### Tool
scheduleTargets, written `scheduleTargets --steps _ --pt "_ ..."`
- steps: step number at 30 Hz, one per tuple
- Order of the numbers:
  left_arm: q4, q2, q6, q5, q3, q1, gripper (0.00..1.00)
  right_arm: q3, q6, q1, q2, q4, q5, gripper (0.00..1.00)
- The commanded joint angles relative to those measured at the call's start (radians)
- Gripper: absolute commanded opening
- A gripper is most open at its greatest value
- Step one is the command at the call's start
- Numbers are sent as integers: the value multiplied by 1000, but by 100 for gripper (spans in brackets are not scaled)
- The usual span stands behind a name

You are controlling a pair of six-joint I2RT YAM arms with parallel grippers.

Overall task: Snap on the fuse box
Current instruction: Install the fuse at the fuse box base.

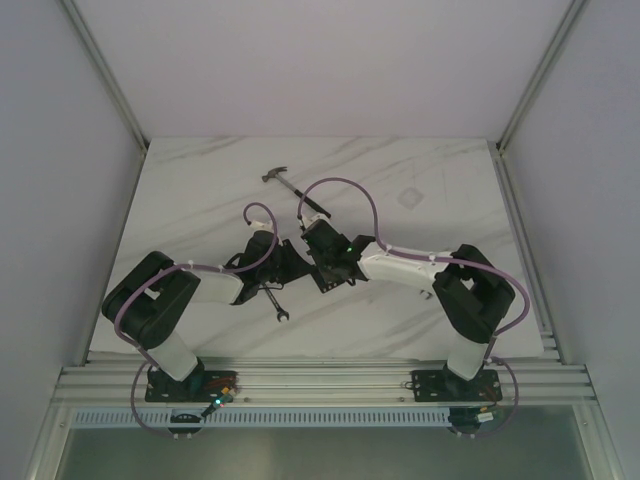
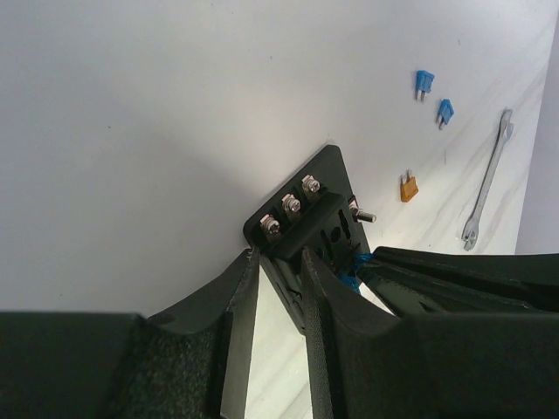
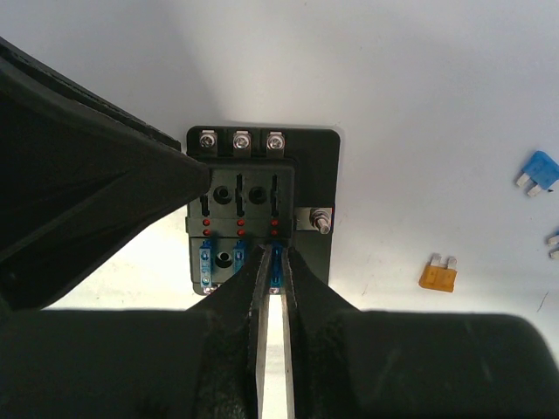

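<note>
The fuse box is a small black block with three screws on top and slots on its face, lying on the white table. It also shows in the left wrist view and is mostly hidden under the grippers in the top view. My left gripper is closed across the box's near edge, with one finger against its left side. My right gripper is shut on a small blue fuse that stands in the box's right slot. Two more blue fuses sit in the slots beside it.
A loose orange fuse and a blue fuse lie to the right of the box. A silver wrench lies near the left gripper. A small hammer lies farther back. Metal rails edge the table.
</note>
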Motion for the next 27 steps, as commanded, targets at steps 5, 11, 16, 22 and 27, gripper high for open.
scheduleTargets --steps 5,11,16,22,27 --pt "-35 8 -11 -23 2 -8 35 -72 28 12 123 -127 -26 0" --pt "-36 -1 -14 -27 -2 -13 35 -57 34 28 164 -135 -35 0" --pt "-43 -14 -14 -32 -4 -15 35 -46 29 28 197 -133 -47 0" --pt "-44 -40 -19 -38 -23 -16 35 -35 39 29 125 -88 -76 0" --pt "-57 -64 -16 -44 -27 -18 35 0 39 29 13 -68 -57 1"
